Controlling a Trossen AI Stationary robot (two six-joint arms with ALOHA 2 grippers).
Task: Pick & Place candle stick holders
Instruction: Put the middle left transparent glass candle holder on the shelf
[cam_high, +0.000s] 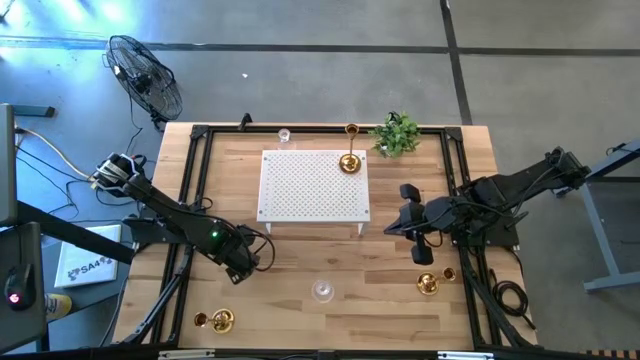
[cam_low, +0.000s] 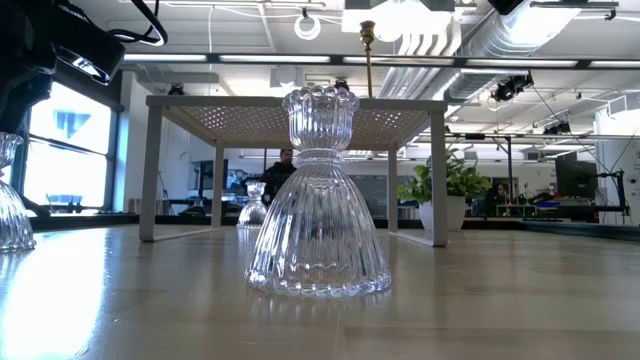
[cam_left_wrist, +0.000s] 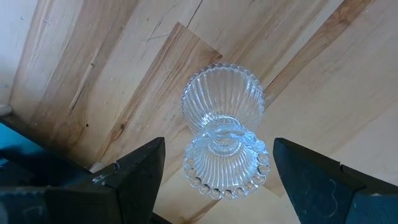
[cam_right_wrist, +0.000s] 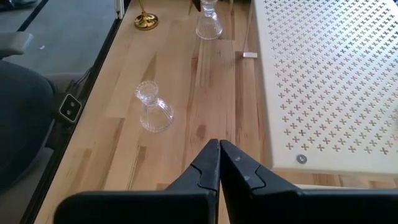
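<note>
worktop: wood, carries my white perforated platform | left end effector: spread wide above a clear glass holder standing upright on the worktop, not touching | right end effector: pressed together, beside platform | gold holder: on platform

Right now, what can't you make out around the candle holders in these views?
- High view: the clear ribbed glass holder between the open left gripper's fingers is hidden under that gripper.
- Low view: the same holder is cut by the left edge; the tall gold holder's base is hidden by the white perforated platform.
- The shut right gripper waits beside the platform.
</note>
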